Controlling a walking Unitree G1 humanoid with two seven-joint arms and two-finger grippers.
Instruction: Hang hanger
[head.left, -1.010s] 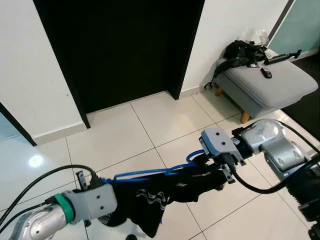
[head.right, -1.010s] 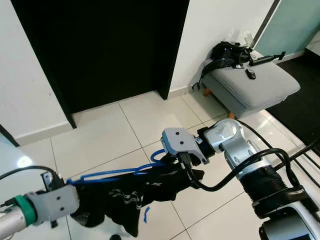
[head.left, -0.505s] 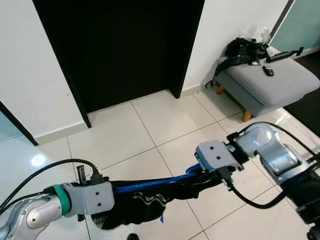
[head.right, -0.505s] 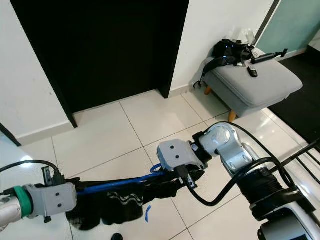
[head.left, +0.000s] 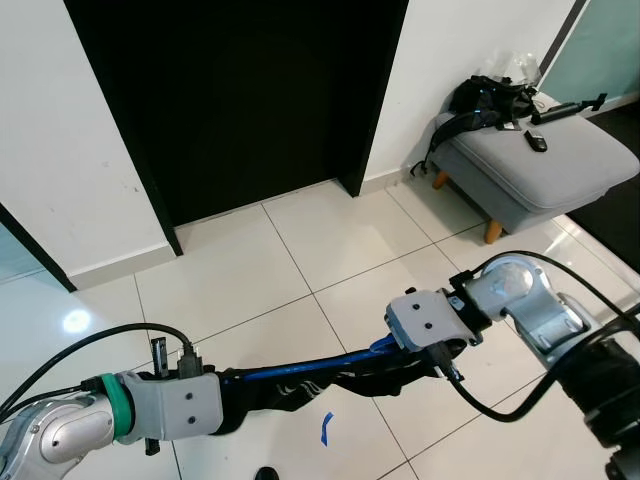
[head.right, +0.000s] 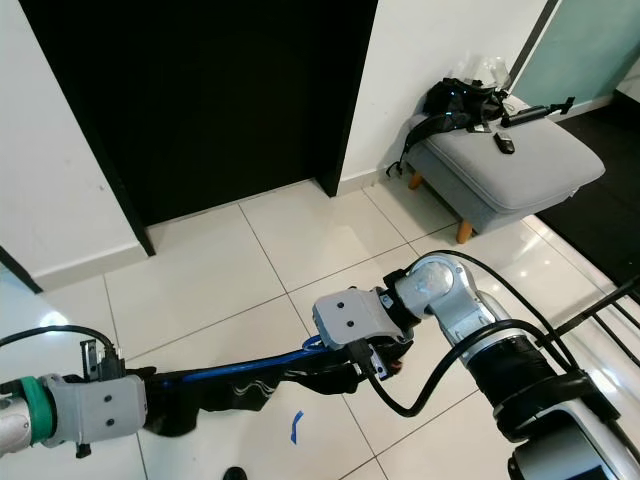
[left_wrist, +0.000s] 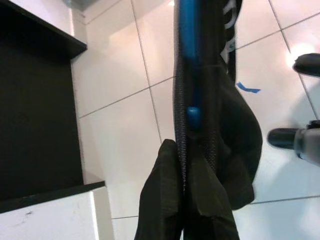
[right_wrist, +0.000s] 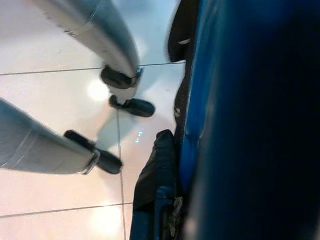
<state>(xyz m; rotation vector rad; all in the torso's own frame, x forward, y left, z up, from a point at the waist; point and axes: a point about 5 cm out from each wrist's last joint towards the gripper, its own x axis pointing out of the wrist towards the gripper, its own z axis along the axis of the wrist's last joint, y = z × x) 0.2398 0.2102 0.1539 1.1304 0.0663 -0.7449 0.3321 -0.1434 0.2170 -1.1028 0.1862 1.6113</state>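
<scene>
Blue hanger (head.left: 300, 369) with dark garment (head.right: 270, 385) held level above the tiled floor (head.left: 230, 270): left hand (head.left: 215, 410) and right hand (head.left: 425, 350) clamped on opposite ends. Hanging not begun, no rail visible.

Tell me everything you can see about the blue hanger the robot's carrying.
The blue hanger looks like thin plastic, held roughly level above the white tiled floor, stretched between both arms. A black garment with a white wavy print is draped along it and sags below, leaving most of the bar visible. The left pincer has one end, the right pincer the other, where a blue loop shows. The left wrist view shows the blue bar running beside the garment's zipper.
</scene>
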